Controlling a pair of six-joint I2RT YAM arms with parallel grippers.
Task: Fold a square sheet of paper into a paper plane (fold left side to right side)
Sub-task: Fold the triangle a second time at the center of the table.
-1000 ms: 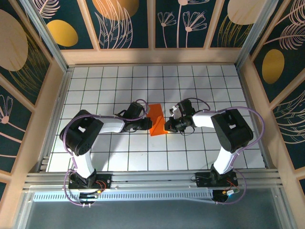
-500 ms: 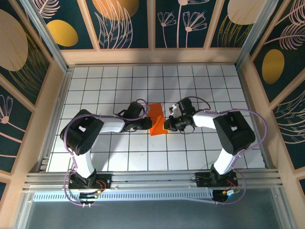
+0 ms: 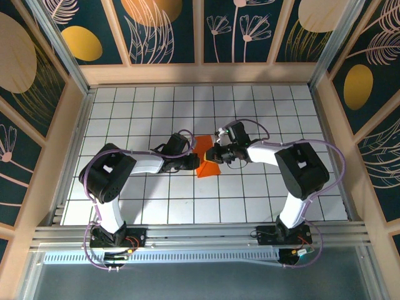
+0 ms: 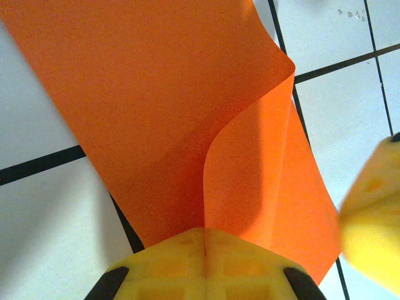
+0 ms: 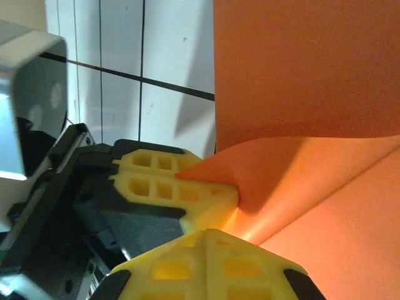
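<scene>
light, limp square sheet of paper (image 4: 156,94); should crease easily.
left gripper (image 4: 205,240) and right gripper (image 5: 206,236) both pinch it; take edges only, at the fingertips.

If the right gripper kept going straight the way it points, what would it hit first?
Probably the left gripper's fingers, which pinch the orange paper directly ahead, though depth is unclear.

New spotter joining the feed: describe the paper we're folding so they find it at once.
On the white gridded table, look to the middle, where the left gripper and right gripper meet. The sheet of paper there is bright orange and thin, folded with one flap curling up; nothing else on the tiles is orange.
</scene>
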